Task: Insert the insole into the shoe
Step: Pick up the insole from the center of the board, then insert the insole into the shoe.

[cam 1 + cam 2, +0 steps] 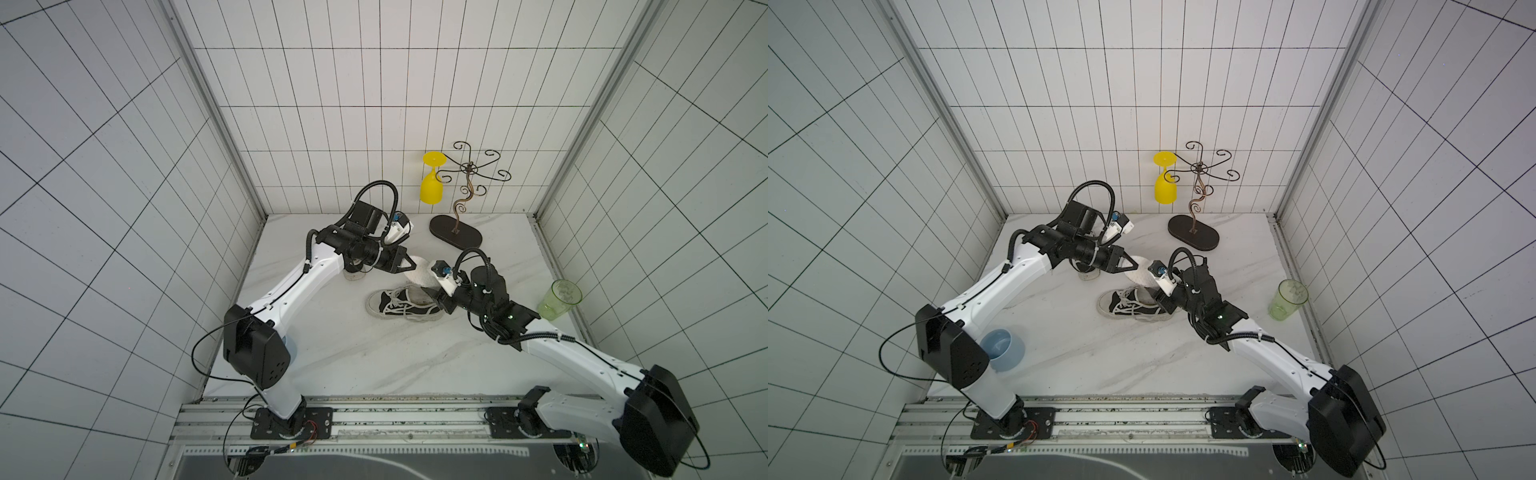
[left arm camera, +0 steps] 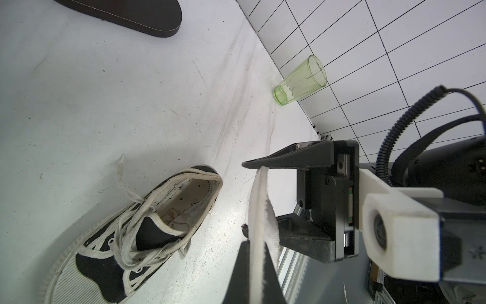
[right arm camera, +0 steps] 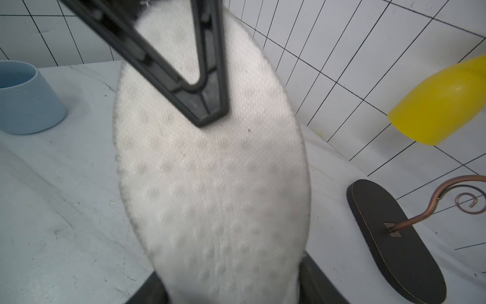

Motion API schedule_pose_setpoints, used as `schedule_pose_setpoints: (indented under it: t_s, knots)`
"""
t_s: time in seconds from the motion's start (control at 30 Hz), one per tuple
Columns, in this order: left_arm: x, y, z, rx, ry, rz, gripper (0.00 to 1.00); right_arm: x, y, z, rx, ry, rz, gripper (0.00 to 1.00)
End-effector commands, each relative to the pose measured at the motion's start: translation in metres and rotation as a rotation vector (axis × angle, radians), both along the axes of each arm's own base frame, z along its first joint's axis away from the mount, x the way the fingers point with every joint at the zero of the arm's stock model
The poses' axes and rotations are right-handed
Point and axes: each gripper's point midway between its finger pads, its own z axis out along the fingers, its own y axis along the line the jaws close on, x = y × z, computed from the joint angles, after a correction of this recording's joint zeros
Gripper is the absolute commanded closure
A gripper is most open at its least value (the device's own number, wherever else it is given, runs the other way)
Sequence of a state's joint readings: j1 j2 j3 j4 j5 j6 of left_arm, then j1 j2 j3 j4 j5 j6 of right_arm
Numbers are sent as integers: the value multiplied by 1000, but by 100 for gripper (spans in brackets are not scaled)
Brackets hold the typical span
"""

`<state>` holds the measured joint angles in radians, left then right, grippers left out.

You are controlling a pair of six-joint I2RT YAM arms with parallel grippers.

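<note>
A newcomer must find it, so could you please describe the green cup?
Start at the marble table, at its edge by the right wall. The cup stands upright there. It is see-through green, unlike the yellow glass hanging on the rack.

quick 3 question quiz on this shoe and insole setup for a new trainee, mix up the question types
1. True or false: the insole already lies inside the sneaker.
2. What hangs upside down from the wire stand? A. yellow wine glass B. green tumbler C. blue bowl
3. Fill in: the insole is pinched in the ___ gripper.

Key
1. False: the left gripper holds it outside the sneaker.
2. A
3. left
</note>
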<state>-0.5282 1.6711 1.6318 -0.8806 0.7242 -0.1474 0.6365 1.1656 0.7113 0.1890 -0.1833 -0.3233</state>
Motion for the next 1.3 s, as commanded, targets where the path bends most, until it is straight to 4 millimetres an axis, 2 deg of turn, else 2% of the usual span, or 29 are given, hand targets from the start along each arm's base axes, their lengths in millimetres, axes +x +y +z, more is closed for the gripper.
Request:
schedule_pose_setpoints:
  t_s: [0.0, 0.1, 0.27, 0.4, 0.5, 0.6, 0.67, 0.77, 0.87, 0.93, 1.07, 1.27]
  knots:
    - [3, 2, 0, 12, -35, -4, 100, -4, 6, 14, 19, -15, 30, 44]
    - [5, 3, -5, 30, -35, 5, 100, -5, 6, 16, 30, -7, 28, 49]
    - [10, 3, -7, 32, -42, 18, 100, -8, 6, 6, 30, 33, 27, 58]
    - [14, 3, -7, 35, -47, 36, 85, -6, 4, 1, 24, 59, 4, 65]
    - [17, 5, -6, 38, -60, 49, 78, -4, 3, -7, 10, 117, -17, 71]
    - [21, 8, -2, 29, -71, 71, 61, -7, 3, -15, -4, 187, -23, 72]
    - [26, 12, 4, 17, -81, 98, 55, -7, -1, -18, -8, 211, -49, 72]
    - [47, 34, 8, 58, -111, 234, 52, -5, -9, -23, -41, 244, -100, 72]
    - [63, 70, -11, 175, -137, 418, 52, 4, -22, -24, -98, 266, -185, 73]
    - [59, 79, -34, 240, -124, 467, 53, 10, -34, -28, -143, 294, -246, 74]
    - [35, 62, -70, 328, -94, 499, 53, 22, -68, -45, -230, 393, -401, 76]
    - [16, 22, -96, 370, -49, 542, 52, 30, -98, -37, -206, 438, -547, 76]
